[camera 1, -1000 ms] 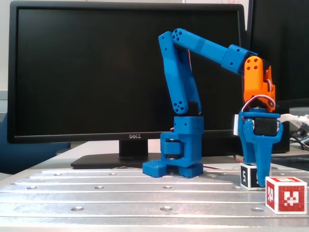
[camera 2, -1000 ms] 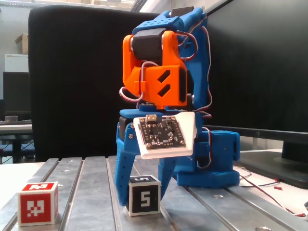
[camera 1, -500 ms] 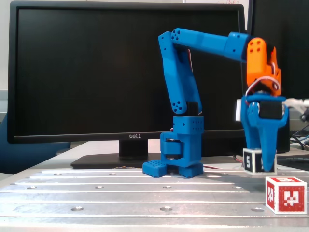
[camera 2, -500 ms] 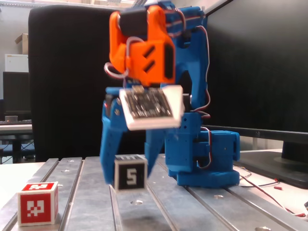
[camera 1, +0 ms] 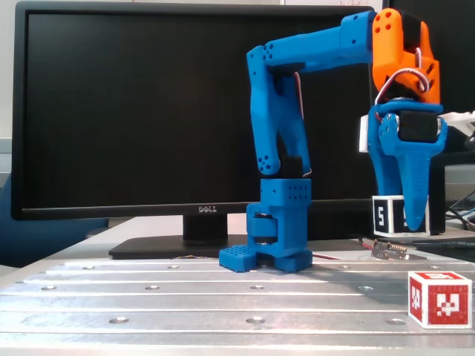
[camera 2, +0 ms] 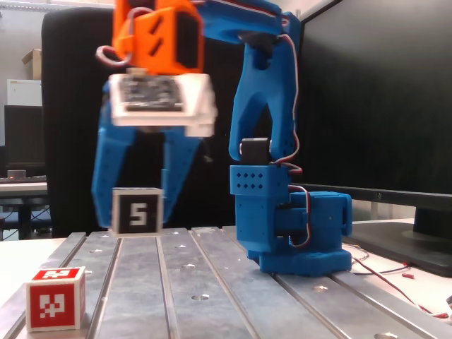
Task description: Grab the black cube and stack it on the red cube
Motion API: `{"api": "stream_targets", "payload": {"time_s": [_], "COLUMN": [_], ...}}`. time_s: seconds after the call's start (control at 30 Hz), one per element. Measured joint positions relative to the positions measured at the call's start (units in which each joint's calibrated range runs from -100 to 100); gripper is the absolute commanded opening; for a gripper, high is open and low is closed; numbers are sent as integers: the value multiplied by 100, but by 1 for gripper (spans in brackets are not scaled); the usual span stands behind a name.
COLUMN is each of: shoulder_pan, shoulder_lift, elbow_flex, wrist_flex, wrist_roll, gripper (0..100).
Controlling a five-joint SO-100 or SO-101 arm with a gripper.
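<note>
The black cube [camera 1: 385, 215] with a white "5" on its faces hangs between my gripper's [camera 1: 407, 222] blue fingers, held a little above the metal table at the right of this fixed view. In the other fixed view the gripper [camera 2: 138, 203] straddles the cube [camera 2: 136, 213] from above, with one finger [camera 2: 104, 176] pressed on each side. The red cube [camera 1: 439, 298] with white marker panels sits on the table in front of and below the gripper. It also shows in the near left corner of the other fixed view [camera 2: 55, 299].
The arm's blue base [camera 1: 276, 237] stands mid-table on the slotted aluminium plate [camera 1: 185, 297]. A Dell monitor [camera 1: 148, 111] stands behind it. A small metal part [camera 1: 390, 251] and loose wires [camera 2: 385, 272] lie near the base.
</note>
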Motion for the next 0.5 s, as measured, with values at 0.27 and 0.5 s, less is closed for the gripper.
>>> {"api": "stream_targets", "payload": {"time_s": [0.27, 0.5], "shoulder_pan": [252, 326], "shoulder_lift": [1082, 1886], "elbow_flex": [-1431, -2292], "wrist_flex": [232, 241], "wrist_roll": [37, 37], "gripper": [17, 17]}}
